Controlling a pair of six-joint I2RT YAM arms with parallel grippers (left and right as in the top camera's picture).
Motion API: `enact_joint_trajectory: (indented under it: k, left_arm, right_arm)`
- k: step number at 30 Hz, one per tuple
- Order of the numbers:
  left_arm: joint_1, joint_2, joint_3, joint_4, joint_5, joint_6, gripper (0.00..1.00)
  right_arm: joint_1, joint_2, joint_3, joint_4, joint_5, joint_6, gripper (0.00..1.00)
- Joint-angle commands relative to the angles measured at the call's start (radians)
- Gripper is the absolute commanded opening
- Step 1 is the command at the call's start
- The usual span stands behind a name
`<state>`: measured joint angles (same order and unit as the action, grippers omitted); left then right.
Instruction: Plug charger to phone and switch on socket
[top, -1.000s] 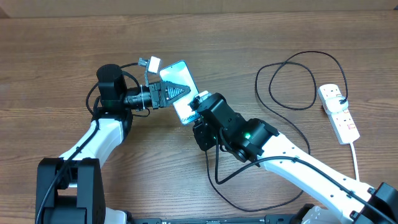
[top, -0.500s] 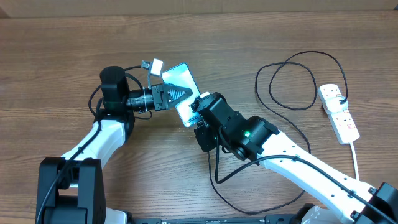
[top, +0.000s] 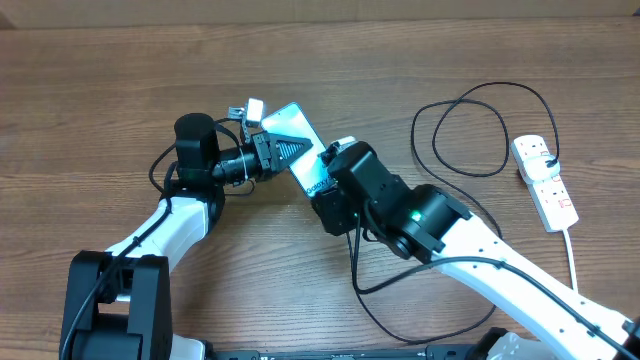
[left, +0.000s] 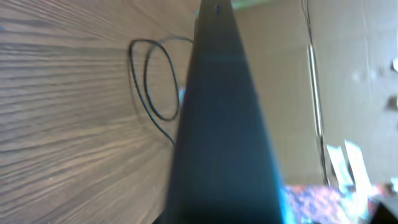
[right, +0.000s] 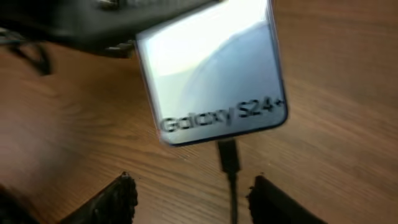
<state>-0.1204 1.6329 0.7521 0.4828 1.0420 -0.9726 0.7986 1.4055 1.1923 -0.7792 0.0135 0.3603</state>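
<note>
left tool barely moved, clenching the phone; right tool released beside charger.

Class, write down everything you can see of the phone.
The phone is a slim rectangle, dark frame, glossy pale blue screen facing up, with "Galaxy S24+" printed near its lower end. The left hand grips its other end across the screen. The charger's black plug tip meets the lower edge; whether fully seated is unclear. It sits slantwise over the wooden table.
</note>
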Motion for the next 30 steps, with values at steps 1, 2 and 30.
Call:
enact_joint_trajectory:
  k: [1, 2, 30]
  left_arm:
    - [-0.050, -0.003, -0.003, -0.021, -0.072, -0.031, 0.04]
    - [-0.071, -0.003, -0.001, -0.056, -0.086, -0.008, 0.04]
    - [-0.055, 0.324, 0.379, -1.125, -0.108, 1.030, 0.04]
  right_arm:
    - [-0.014, -0.074, 0.051, -0.001, -0.014, 0.010, 0.67]
    - [-0.029, -0.098, 0.059, -0.010, -0.014, 0.010, 0.71]
    - [-0.233, -0.253, 0.057, -0.223, -0.015, 0.010, 0.83]
